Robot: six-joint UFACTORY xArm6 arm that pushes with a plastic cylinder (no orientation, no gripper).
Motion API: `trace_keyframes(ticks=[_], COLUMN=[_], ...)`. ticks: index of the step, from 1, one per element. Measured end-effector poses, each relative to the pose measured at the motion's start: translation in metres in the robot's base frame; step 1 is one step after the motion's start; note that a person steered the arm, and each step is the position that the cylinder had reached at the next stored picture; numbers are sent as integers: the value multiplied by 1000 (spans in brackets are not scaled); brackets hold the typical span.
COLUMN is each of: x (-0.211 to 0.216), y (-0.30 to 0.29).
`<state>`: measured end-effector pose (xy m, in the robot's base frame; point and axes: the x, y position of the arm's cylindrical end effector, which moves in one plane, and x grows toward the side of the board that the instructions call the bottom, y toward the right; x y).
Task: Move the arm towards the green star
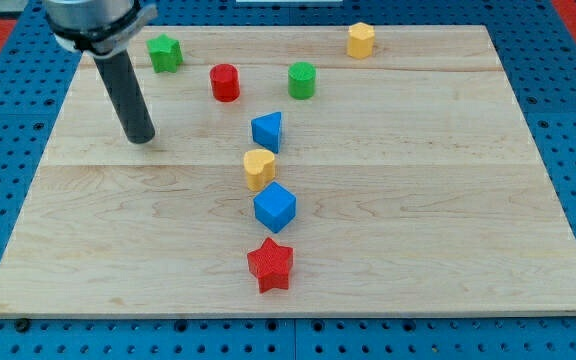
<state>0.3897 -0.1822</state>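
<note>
Green star [165, 52] near board's top-left; my tip [141, 138] below it, apart.

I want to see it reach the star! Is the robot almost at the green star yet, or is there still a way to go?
Almost. Done: my tip already sits on the view's left side of the wooden board, the same side as the green star. In hand: it is below the star, a little to its left, not touching it. Left: slide up toward the view's top to close that gap; no other block lies between them.
</note>
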Motion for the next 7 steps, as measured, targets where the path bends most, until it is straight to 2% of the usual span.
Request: trace_keyframes(ticks=[1, 4, 5, 7], x=[-29, -38, -53, -82], y=[-6, 15, 31, 23])
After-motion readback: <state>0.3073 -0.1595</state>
